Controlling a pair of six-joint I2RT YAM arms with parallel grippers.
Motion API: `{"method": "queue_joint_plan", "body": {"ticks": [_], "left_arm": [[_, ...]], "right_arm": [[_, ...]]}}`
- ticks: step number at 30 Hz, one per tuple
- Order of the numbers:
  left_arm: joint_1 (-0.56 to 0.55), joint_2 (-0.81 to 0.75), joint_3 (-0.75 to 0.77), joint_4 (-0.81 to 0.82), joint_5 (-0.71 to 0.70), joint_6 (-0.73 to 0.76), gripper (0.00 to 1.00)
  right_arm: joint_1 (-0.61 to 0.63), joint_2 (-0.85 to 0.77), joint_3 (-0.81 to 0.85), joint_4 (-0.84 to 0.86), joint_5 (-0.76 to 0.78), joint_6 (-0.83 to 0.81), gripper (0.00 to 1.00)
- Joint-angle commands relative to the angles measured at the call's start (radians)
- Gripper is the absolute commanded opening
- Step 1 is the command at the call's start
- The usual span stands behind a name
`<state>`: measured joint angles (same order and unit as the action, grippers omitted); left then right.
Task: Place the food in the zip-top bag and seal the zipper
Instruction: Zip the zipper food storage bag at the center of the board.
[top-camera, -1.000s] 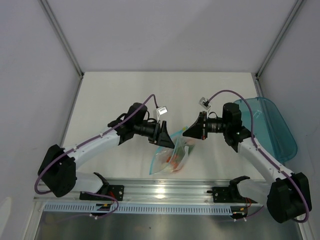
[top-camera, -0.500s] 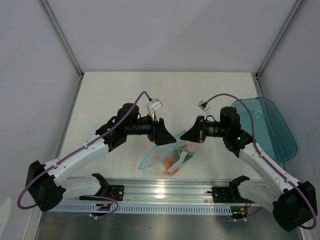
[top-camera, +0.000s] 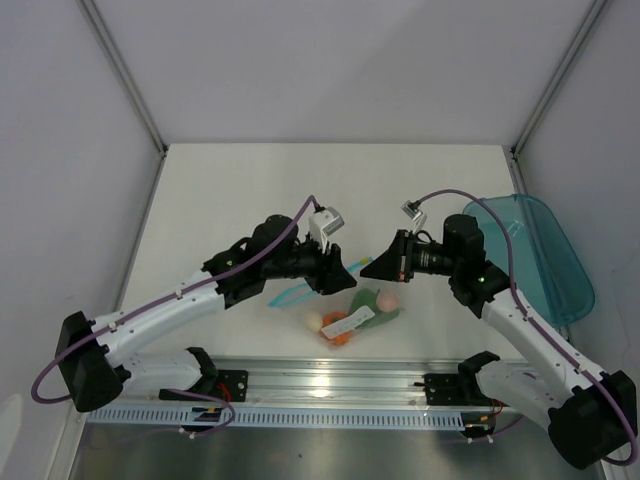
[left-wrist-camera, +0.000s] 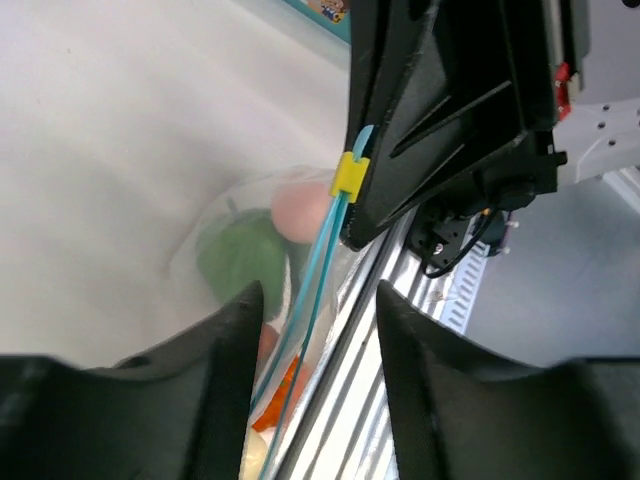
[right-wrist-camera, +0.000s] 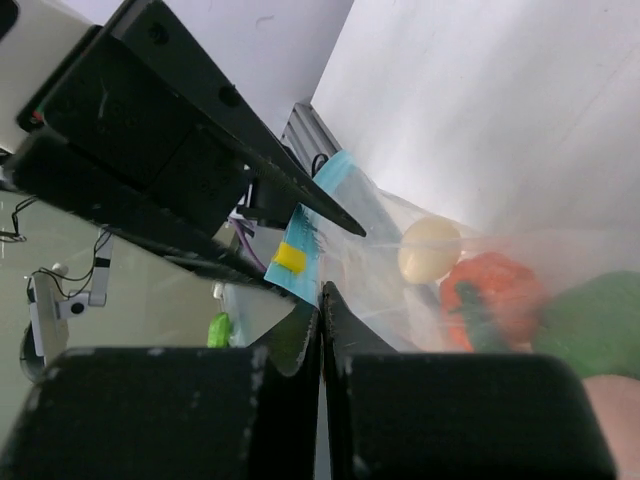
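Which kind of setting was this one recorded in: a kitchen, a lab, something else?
Most likely a lab test cell, not a kitchen: a bare white table boxed in by plain white walls, two arms bolted to an aluminium rail, and only toy food in a bag.

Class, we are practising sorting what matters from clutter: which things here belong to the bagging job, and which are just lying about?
Part of the job: zip-top bag, zipper, green food, orange food, pale egg, pinkish egg.
Just lying about: teal tray, metal rail.
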<state>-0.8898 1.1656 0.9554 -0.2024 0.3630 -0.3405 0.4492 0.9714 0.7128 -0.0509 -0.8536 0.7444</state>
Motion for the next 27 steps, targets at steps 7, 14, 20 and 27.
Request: {"method": "queue_joint_plan", "body": {"ticks": [7, 14, 20, 27], "left_arm": [[0.0, 0.025, 0.017, -0.046, -0.039, 0.037, 0.01], [0.008, 0.032, 0.022, -0.051, 0.003, 0.032, 0.01], [0.023, 0.025, 0.005, -0.034, 0.062, 0.02, 0.0], [0.048, 0.019, -0.021, -0.005, 0.149, 0.008, 0.01]], "right_arm": [[0.005, -0.049, 0.025, -0.019, -0.033, -0.034, 0.0], [0.005, -0.049, 0.028, -0.069, -0.07, -0.174, 0.29], [0.002, -0.027, 0.024, -0.024, -0.09, -0.208, 0.3], [-0.003, -0.013, 0.001, 0.039, -0.091, -0.208, 0.0]]}}
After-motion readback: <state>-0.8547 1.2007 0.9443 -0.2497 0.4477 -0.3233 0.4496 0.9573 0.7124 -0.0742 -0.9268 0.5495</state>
